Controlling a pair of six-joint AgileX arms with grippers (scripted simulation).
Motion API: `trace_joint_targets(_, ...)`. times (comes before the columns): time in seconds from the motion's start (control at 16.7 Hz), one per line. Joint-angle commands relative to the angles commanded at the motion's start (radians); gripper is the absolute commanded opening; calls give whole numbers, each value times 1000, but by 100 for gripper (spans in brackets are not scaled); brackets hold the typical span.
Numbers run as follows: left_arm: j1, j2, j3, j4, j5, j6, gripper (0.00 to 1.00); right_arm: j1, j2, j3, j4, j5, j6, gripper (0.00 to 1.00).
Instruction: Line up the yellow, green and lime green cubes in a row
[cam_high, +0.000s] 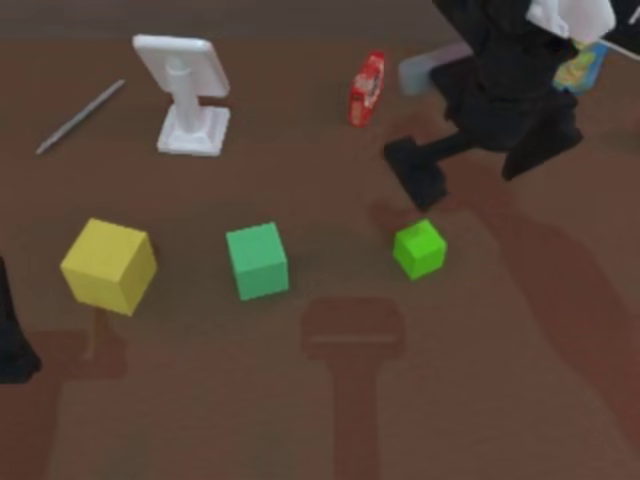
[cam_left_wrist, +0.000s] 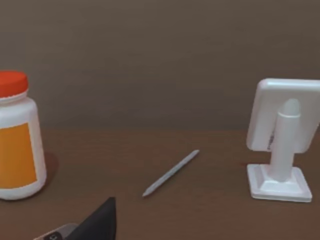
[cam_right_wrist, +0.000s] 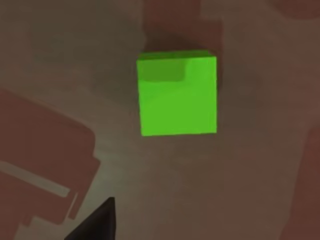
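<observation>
Right hand (cam_high: 470, 160) hangs over the far right part of the surface, just behind the lime green cube (cam_high: 420, 248) and apart from it; its two dark fingers stand spread, nothing between them. Right wrist view: lime green cube (cam_right_wrist: 177, 94) sits alone on bare brown surface (cam_right_wrist: 260, 190), one dark fingertip (cam_right_wrist: 97, 222) showing off to one side of it.

Cubes lie in a rough row across the middle: yellow cube (cam_high: 108, 265) at left, green cube (cam_high: 257, 260) in the centre, lime green at right. Gaps between all three; none touching. Open surface (cam_high: 480, 400) in front of the row.

Left hand (cam_high: 12, 340) parked at the left edge, near the yellow cube; cannot tell whether its fingers are open or closed.

Behind the row: white stand (cam_high: 188, 92), thin grey rod (cam_high: 80, 117), red packet (cam_high: 366, 88). Left wrist view adds a white orange-capped bottle (cam_left_wrist: 17, 137).
</observation>
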Motion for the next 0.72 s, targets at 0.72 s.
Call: trace_joint_targets(0.72,0,0,0,0,0,0,100,51,239,240,-123,6,2,100)
